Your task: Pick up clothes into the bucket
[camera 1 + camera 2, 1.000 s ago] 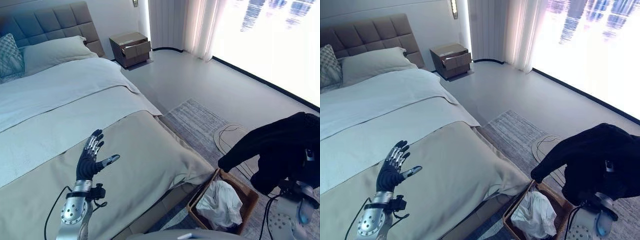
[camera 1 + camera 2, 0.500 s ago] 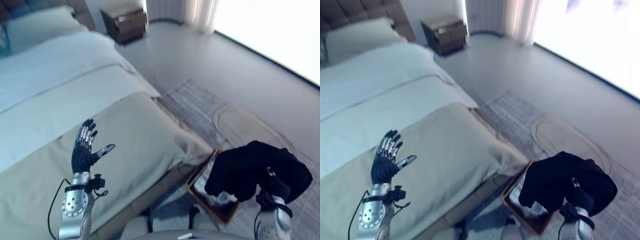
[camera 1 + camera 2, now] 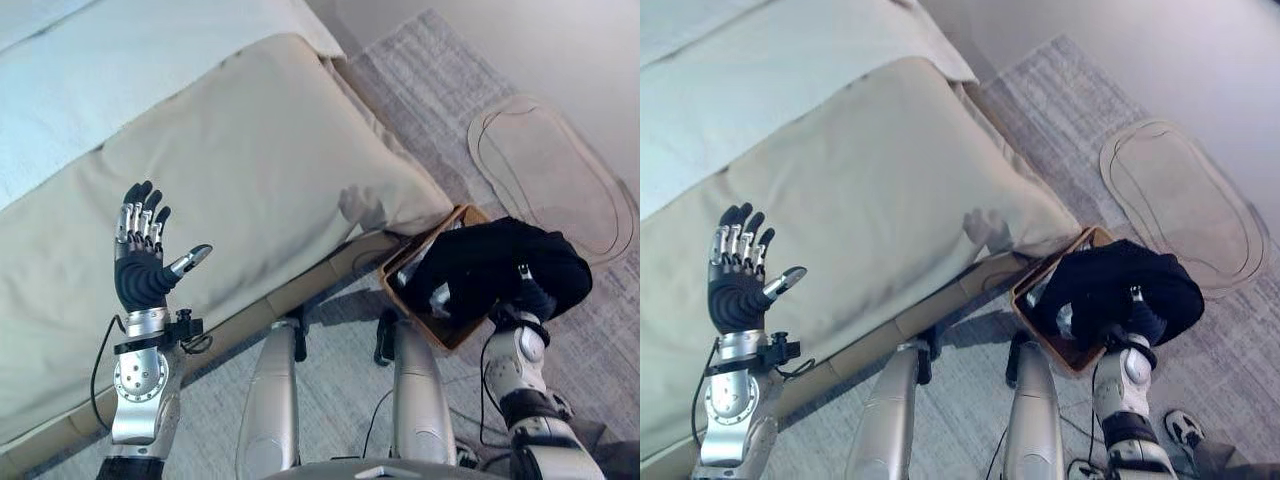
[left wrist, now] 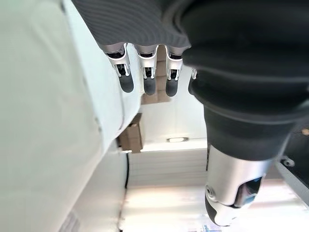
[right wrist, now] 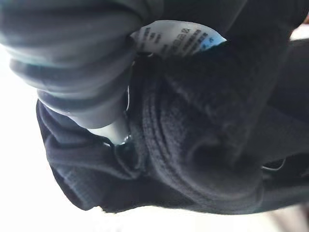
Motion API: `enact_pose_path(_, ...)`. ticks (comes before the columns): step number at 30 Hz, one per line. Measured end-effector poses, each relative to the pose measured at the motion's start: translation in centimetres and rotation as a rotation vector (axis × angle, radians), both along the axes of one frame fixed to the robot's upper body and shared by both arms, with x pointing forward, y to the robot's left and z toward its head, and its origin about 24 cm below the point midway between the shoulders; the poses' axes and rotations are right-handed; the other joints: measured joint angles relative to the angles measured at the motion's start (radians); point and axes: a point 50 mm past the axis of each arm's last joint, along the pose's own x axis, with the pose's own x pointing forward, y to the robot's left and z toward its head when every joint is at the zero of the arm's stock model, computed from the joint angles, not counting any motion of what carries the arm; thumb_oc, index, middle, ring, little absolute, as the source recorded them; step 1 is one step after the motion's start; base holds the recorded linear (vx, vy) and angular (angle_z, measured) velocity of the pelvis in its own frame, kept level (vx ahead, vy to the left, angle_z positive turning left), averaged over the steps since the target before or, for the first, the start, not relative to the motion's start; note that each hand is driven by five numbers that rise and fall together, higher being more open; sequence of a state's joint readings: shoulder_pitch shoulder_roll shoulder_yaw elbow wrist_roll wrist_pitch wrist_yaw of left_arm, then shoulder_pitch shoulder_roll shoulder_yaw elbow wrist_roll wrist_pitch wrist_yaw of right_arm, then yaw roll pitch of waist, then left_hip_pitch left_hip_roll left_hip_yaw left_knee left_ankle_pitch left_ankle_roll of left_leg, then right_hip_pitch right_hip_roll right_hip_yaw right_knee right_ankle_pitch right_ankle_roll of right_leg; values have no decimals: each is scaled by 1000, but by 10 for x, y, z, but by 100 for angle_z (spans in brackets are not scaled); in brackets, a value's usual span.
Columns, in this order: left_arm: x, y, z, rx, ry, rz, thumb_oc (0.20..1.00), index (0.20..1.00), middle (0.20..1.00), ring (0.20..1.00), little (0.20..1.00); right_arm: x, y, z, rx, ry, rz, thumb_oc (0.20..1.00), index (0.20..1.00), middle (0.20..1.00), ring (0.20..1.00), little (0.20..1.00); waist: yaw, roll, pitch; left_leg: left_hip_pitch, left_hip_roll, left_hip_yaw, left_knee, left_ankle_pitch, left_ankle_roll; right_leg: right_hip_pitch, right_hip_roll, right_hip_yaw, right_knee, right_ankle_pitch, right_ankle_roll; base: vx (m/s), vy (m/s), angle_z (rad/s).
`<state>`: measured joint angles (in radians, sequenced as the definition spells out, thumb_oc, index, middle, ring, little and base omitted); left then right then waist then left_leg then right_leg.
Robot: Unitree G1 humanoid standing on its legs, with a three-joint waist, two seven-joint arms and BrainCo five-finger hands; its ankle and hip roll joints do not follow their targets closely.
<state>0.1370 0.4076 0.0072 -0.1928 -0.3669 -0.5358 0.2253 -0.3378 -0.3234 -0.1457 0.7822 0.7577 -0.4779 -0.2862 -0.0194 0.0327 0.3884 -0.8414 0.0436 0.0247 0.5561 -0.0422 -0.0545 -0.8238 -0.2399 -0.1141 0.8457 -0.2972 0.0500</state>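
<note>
Your view has tipped down. A second ago the right hand (image 3: 520, 290) carried the black garment (image 3: 495, 268) high, past the basket (image 3: 425, 260); now the garment hangs over the basket's mouth, at 4 o'clock from the bed (image 3: 230, 170). Right fingers are buried in cloth; cannot tell their grip. Left hand (image 3: 140, 262) idles at 8 o'clock, fingers spread. Release looks near.

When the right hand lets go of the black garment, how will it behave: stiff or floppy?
Probably floppy: the black garment drapes in soft folds over the right hand and sags toward the basket. It looks like thick knit, so it should drop as a bunch, and loose ends might catch the basket's rim.
</note>
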Motion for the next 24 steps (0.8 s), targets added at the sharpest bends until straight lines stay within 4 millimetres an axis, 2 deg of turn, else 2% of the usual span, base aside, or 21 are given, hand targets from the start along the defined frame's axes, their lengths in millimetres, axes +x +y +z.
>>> enact_pose_path(1, 1, -4, 2, 4, -5, -19, 1000, 1000, 1000, 1000, 1000, 6, -11, 8, -25, 9, -26, 200, 200, 200, 200, 200, 13, 11, 8, -33, -1, 1, 23, 0, 0, -33, 0, 3, 19, 0, -2, -44, 19, -3)
enact_pose_path(3, 1, -7, 1, -2, -2, -31, 1000, 1000, 1000, 1000, 1000, 11, -17, 15, -34, 15, -55, 200, 200, 200, 200, 200, 11, 20, 18, -57, -4, 1, 38, 0, 0, -61, -5, 10, 43, -7, -6, -8, 25, 4)
enact_pose_path(7, 1, -13, 2, 5, 2, -56, 1000, 1000, 1000, 1000, 1000, 23, -24, 31, -68, 11, -71, 200, 200, 200, 200, 200, 31, 30, 29, -86, -8, 0, 45, 0, 0, -93, -8, 14, 55, -13, -5, -15, 35, 2)
enact_pose_path(11, 1, -12, 3, 3, -1, -44, 1000, 1000, 1000, 1000, 1000, 32, -25, 36, -63, 30, -90, 200, 200, 200, 200, 200, 34, 32, 32, -131, -14, 0, 69, 1, 2, -138, -12, 22, 78, -14, -6, -9, 10, 2)
enact_pose_path(17, 3, -16, 4, -1, -7, -59, 1000, 1000, 1000, 1000, 1000, 31, -25, 18, -57, 171, -91, 200, 200, 200, 200, 200, 36, 44, 42, -157, -25, 0, 99, 8, 13, -158, -26, 24, 106, -25, -8, 8, 0, 5)
enact_pose_path(24, 4, -15, 5, 0, -8, -51, 1000, 1000, 1000, 1000, 1000, 35, -22, 17, -193, 299, -28, 200, 200, 200, 200, 200, 36, 45, 42, -158, -24, 0, 96, 8, 12, -162, -27, 24, 112, -32, -6, 0, 0, 0)
